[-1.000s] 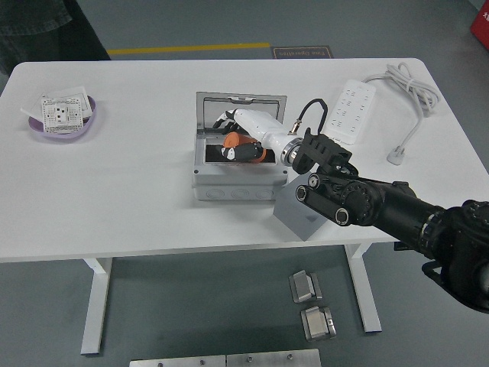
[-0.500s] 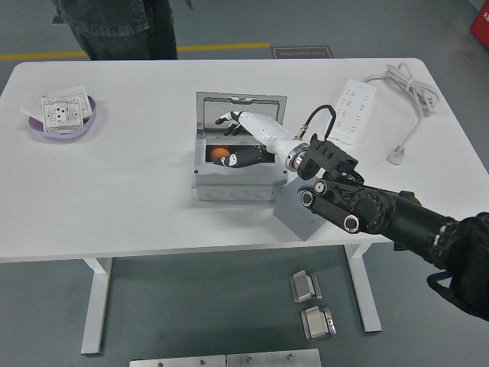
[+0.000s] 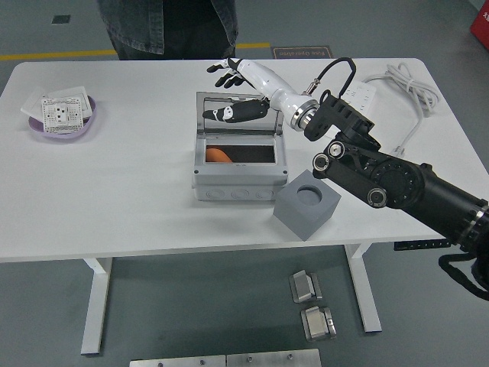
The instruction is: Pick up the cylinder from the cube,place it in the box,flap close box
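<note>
Cylinder [image 3: 218,155], orange, is lying inside the grey box [image 3: 238,183] at the middle of the frame, toward the left end of the dark interior, and we are no longer touching it. Our right hand [image 3: 238,92] is hovering above and behind the box, over the upper edge of the upright lid [image 3: 241,115], with its white back up and its black-tipped fingers [image 3: 223,70] spread loosely, gripping nothing; the thumb is pointing left across the lid's face. Our black right arm [image 3: 397,183] is reaching in from the lower right corner of the frame. Just right of the box, the grey cube [image 3: 307,206] is sitting with its round socket empty. We are seeing a person [image 3: 168,23] standing at the top edge, a purple bowl [image 3: 63,122] at upper left, and a white power strip [image 3: 359,95] at upper right.
</note>
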`<action>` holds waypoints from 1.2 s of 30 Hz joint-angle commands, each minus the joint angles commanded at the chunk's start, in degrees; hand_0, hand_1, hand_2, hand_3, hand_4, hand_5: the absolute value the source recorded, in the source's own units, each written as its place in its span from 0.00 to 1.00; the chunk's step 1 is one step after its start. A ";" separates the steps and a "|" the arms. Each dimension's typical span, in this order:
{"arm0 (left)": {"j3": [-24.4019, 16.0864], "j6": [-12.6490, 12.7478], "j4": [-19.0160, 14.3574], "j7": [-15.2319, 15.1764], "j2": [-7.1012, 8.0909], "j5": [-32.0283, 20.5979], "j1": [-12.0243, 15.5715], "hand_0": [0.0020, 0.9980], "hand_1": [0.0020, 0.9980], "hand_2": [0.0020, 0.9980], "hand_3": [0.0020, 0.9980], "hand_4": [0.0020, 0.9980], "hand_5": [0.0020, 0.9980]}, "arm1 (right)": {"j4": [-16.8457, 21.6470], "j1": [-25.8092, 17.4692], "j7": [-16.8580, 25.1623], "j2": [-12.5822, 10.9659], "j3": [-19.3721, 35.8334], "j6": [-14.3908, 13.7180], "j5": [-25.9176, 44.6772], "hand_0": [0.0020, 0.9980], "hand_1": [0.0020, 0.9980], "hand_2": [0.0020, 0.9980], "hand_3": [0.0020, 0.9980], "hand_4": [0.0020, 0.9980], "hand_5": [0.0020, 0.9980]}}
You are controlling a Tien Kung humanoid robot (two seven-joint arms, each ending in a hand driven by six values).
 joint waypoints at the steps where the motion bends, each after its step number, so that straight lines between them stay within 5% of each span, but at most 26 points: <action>1: 0.14 -0.01 0.01 0.01 0.02 -0.13 0.00 0.93 0.90 0.89 0.96 1.00 0.61 | -0.46 0.59 0.00 0.08 -0.12 0.14 0.30 0.71 0.65 0.66 0.82 0.98 0.42; 13: 0.93 -0.09 -0.02 0.00 0.46 -0.60 -0.62 0.93 0.90 0.89 0.96 1.00 0.60 | -13.68 8.26 0.91 3.99 -8.63 4.67 8.62 0.66 0.64 0.67 0.82 0.97 0.44; 14: 1.03 -0.09 -0.01 -0.01 0.51 -0.67 -0.68 0.93 0.90 0.89 0.96 1.00 0.60 | -14.91 8.72 1.07 4.36 -9.66 4.77 9.58 0.71 0.69 0.73 0.81 0.99 0.48; 19: 1.27 -0.08 -0.04 -0.06 0.75 -0.68 -0.95 0.93 0.90 0.89 0.96 1.00 0.60 | -19.48 9.89 1.78 5.64 -13.93 4.91 13.47 0.71 0.69 0.73 0.81 0.99 0.48; 20: 1.26 -0.07 -0.05 -0.08 0.78 -0.62 -1.03 0.93 0.90 0.89 0.96 1.00 0.60 | -20.03 9.91 1.91 5.77 -14.68 4.88 14.08 0.80 0.76 0.78 0.79 1.00 0.54; 36: 1.01 -0.09 -0.11 -0.26 0.64 -0.14 -1.24 0.93 0.90 0.89 0.96 1.00 0.60 | -19.92 7.84 2.62 5.73 -16.90 4.42 13.67 0.81 0.77 0.78 0.78 1.00 0.54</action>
